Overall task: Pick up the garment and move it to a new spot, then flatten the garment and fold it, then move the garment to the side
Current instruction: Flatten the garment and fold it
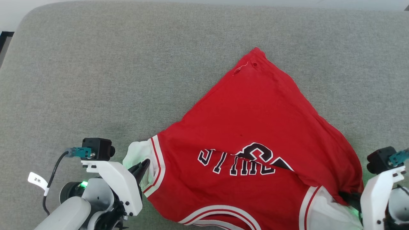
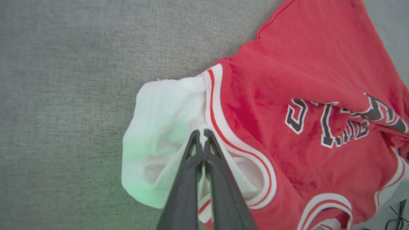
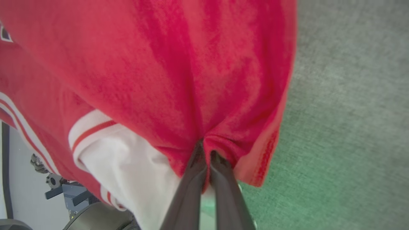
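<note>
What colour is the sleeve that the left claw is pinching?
The sleeve is white, with red-and-white striped trim; best seen in the left wrist view.

A grey, woven-textured bench (image 1: 127, 64) with a rounded far-left corner spreads wide, a pale surface (image 1: 12, 12) beyond its far edge, a dark-framed thing (image 1: 6, 34) at that side, and thin dark cables (image 2: 396, 214) past another edge.

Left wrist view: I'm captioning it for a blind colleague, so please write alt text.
The left gripper, its two dark fingers shut, pinches the white sleeve of a red BULLS jersey. The jersey lies rumpled on a grey fabric surface.
</note>
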You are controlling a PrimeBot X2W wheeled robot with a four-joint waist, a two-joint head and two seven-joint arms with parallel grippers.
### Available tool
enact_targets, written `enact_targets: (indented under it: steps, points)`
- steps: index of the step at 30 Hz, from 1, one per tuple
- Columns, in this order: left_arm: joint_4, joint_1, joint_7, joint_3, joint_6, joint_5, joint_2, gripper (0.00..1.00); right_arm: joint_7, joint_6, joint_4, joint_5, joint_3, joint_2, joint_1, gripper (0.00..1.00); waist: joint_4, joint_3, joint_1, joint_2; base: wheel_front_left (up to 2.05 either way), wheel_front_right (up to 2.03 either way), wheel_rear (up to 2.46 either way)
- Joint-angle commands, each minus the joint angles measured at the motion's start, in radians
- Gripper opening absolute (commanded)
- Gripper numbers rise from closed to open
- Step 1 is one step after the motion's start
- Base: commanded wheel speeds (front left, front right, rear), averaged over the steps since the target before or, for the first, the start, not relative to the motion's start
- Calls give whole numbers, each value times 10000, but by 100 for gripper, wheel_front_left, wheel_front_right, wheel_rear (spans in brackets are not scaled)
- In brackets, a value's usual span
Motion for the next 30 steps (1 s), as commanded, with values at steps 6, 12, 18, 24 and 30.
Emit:
enact_targets:
  steps: [6,12,18,24,30]
  points:
    - [147,-97,-117,34,-97,-106,-90,0,-768,-34,751,-856,-141,883,87,100,14,-28,0,-1,0,0,0]
    - [115,76,-169,49,-60,-157,-81,0,-431,-12,-773,-731,-1053,824,132,100,15,-136,0,-1,0,0,0]
    - [31,118,-147,-30,-91,-169,-146,0,-9,-5,-2521,-956,-2032,948,-91,100,249,-179,0,-1,0,0,0]
    - [2,-99,-112,-172,-177,-48,-303,0,-376,-5,-2821,-1432,-2119,984,-925,100,704,-76,0,-1,0,0,0]
    - [74,-426,-57,-446,-340,131,-639,0,-888,-5,-1929,-1731,-1414,888,-2479,100,1438,116,0,-1,0,0,0]
